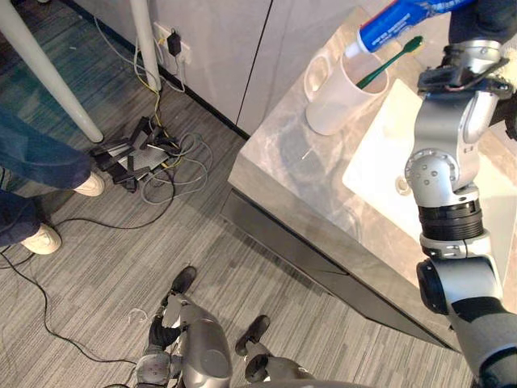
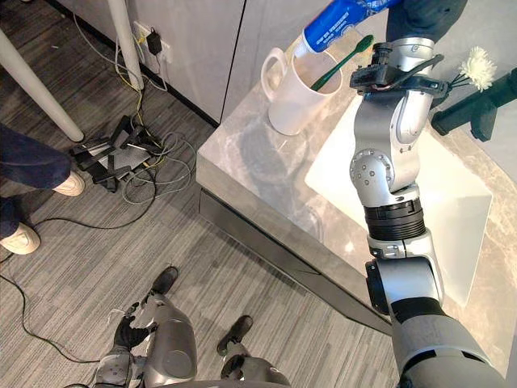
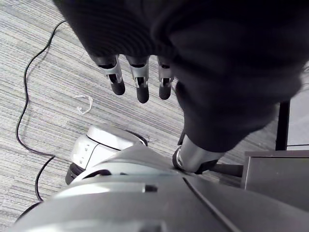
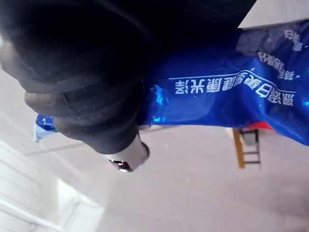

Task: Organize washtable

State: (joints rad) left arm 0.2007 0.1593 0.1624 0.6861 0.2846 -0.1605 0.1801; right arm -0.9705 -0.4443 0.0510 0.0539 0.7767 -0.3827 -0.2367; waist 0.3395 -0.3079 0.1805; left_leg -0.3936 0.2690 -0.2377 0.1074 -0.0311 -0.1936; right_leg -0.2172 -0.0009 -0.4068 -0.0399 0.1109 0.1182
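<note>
A white mug (image 1: 335, 105) stands at the far corner of the marble counter (image 1: 291, 174), with a green toothbrush (image 1: 392, 58) leaning in it. My right hand (image 2: 424, 14) is raised above the mug and shut on a blue toothpaste tube (image 1: 397, 19). The tube slants down, its white cap end at the mug's mouth. The right wrist view shows the blue tube (image 4: 222, 101) clamped under my hand's dark cover, one fingertip (image 4: 128, 157) past it. My left hand (image 3: 140, 79) hangs low over the carpet with straight fingers, holding nothing.
A white sink basin (image 2: 456, 210) lies right of the mug. A black faucet with a white flower (image 2: 478, 66) beside it sits behind the basin. On the floor to the left are a tangle of cables (image 1: 149, 158), white table legs (image 1: 44, 69) and a person's shoes (image 1: 40, 239).
</note>
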